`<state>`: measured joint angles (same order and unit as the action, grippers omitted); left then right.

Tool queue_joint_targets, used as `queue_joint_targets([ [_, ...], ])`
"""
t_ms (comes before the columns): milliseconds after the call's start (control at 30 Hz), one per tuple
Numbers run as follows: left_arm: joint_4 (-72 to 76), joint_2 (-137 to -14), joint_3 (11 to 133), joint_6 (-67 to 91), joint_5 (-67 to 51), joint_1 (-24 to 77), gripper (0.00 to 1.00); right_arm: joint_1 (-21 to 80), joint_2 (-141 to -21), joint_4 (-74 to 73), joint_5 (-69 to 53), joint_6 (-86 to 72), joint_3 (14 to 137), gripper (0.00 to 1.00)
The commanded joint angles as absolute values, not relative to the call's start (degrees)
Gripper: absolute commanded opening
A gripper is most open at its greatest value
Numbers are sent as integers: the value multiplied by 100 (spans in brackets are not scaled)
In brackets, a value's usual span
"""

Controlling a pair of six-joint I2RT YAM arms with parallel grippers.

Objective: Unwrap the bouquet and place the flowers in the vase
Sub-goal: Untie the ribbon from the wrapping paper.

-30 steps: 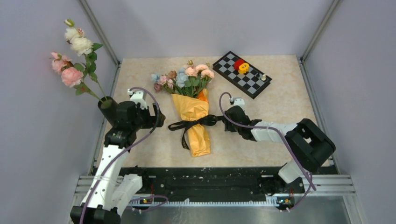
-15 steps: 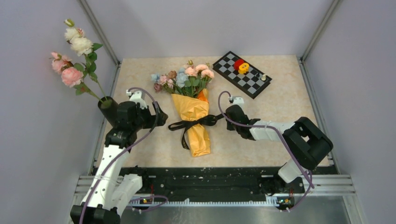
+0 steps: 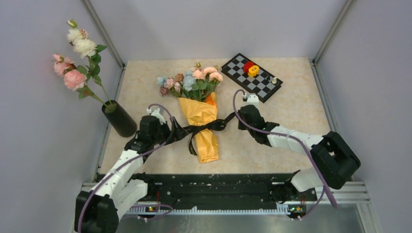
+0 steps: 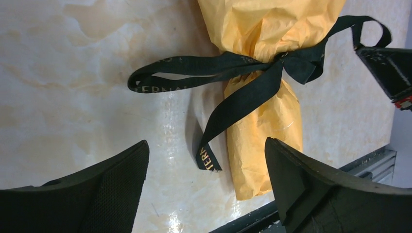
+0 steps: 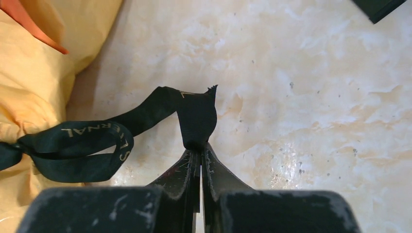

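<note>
Moved: our left gripper (image 3: 171, 130) came from the vase (image 3: 120, 120) to the bouquet's (image 3: 201, 116) 9 o'clock, jaws wide, empty | our right gripper (image 5: 200, 155) has pinched the ribbon tail (image 5: 197, 114) at 3 o'clock | bouquet mid-table, still tied | we judge: pull it loose next.

Grey booth around a marbled tabletop.
Plain grey walls (image 3: 218, 24) close three sides, with aluminium posts (image 3: 103, 34) at the back corners. The beige stone-patterned table (image 3: 296, 111) meets a black rail (image 3: 218, 187) at its near edge, under seemingly even, soft light.
</note>
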<state>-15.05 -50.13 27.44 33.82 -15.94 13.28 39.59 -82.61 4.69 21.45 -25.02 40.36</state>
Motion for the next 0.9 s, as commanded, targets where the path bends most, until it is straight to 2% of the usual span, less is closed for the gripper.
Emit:
queue_joint_targets([
  [0,-368,-5269,2461,3850,-1876,1567,89,3894,-7731,519,2286,-2421,3852,0],
  [67,-211,-5459,2420,3901,-1653,1787,83,3881,-7629,521,2281,-2415,3806,0],
  [200,-86,-5849,2461,4007,-1073,2316,78,3850,-7514,510,2275,-2403,3779,0],
  [400,-44,-6345,2472,4055,-537,2606,75,3832,-7380,508,2229,-2428,3731,0],
  [867,466,-7115,2619,4157,-414,2938,45,3823,-7307,519,2225,-2435,3656,0],
])
